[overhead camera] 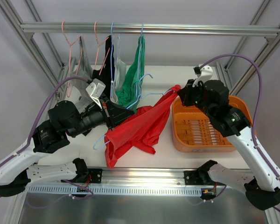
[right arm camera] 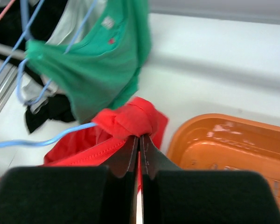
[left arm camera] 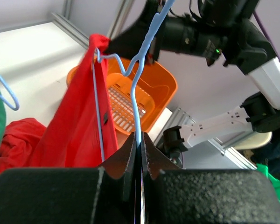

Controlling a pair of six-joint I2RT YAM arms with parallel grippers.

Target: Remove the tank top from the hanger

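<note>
A red tank top (overhead camera: 140, 126) hangs stretched between both arms over the table, still partly on a light blue wire hanger (left arm camera: 138, 79). My left gripper (overhead camera: 126, 113) is shut on the hanger's wire (left arm camera: 139, 137). My right gripper (overhead camera: 179, 94) is shut on a bunched strap of the tank top (right arm camera: 130, 119) and holds it up near the basket's left rim. The blue hanger end (right arm camera: 46, 140) shows beside the strap in the right wrist view.
An orange basket (overhead camera: 238, 105) stands at the right of the table. A rail (overhead camera: 177, 29) across the back carries several hangers with a green top (overhead camera: 135, 74), a black and a white garment. Frame posts stand at both sides.
</note>
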